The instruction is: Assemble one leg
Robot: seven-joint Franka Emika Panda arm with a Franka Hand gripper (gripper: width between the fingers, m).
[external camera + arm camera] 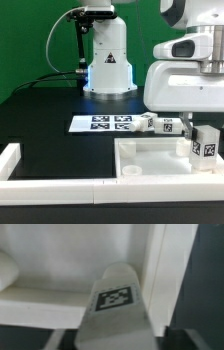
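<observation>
Near table edge: white rail [60, 187] noted. Behind it, toward the near right corner, the tray-like part [140, 165] is laid flat. The leg [205, 147] is grasped by the gripper [200, 131] over the tray's near right recess, with its long axis near upright and slightly tilted. Its tag [115, 297] is turned to the wrist camera and its rounded end is pointed at the recess. Contact with the floor cannot be told. Further back, two loose pegs [151, 123] are set beside the marker board [100, 123]. The arm base [108, 65] is at the far edge.
</observation>
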